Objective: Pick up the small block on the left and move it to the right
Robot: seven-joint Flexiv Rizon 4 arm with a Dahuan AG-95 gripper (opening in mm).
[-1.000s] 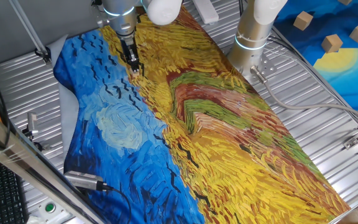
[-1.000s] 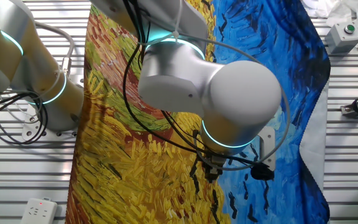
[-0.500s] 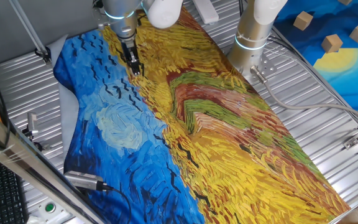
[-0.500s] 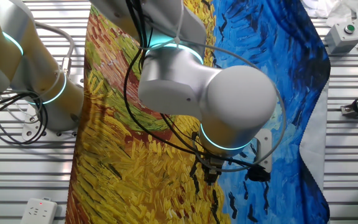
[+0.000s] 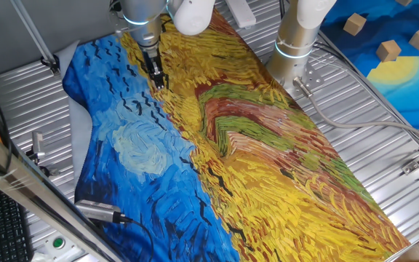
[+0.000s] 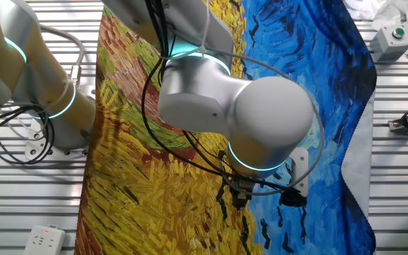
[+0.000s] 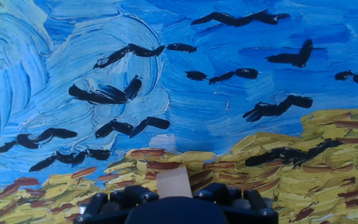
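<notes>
The small block, a tiny pale-tan cube, shows in the hand view between the two dark fingertips of my gripper, which is shut on it. Below it lies the painted cloth, at the seam of blue sky and yellow field. In one fixed view the gripper hangs over the back end of the cloth, its fingers pointing down; the block is too small to make out there. In the other fixed view the arm's big wrist hides most of the gripper.
Larger tan wooden blocks lie at the back right on a blue-and-yellow sheet. The arm's base column stands behind the cloth. A second arm, a button box and a cabled camera sit around the cloth.
The gripper has shifted only slightly, down, still at the cloth's back end with the block between its fingers.
</notes>
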